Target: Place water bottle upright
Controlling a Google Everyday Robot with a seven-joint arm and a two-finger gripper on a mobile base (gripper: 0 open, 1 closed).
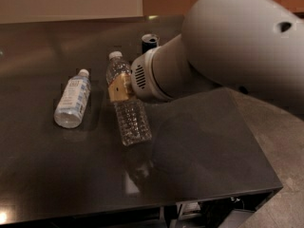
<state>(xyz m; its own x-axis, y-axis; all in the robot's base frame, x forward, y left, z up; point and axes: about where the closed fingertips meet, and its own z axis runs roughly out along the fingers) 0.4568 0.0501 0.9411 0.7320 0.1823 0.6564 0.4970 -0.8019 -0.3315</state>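
So the gripper [120, 86] is clamped on the water bottle [133, 120] just below its shoulder, with one tan pad [118, 90] showing across the front. The other pad is hidden behind the plastic, so the closed grip is my read, not something I can fully see. The bottle hangs cap-up but leaning, cap toward the far left and base toward the near edge, over the middle of the dark table [213, 146]. The base looks slightly off the surface, going by the reflection under it. Gripping high makes sense, since it leaves the base free to land flat. The smaller bottle [72, 101] lies on its side to the left, well apart, and the can [150, 42] stands behind. It needs straightening, then lowering.
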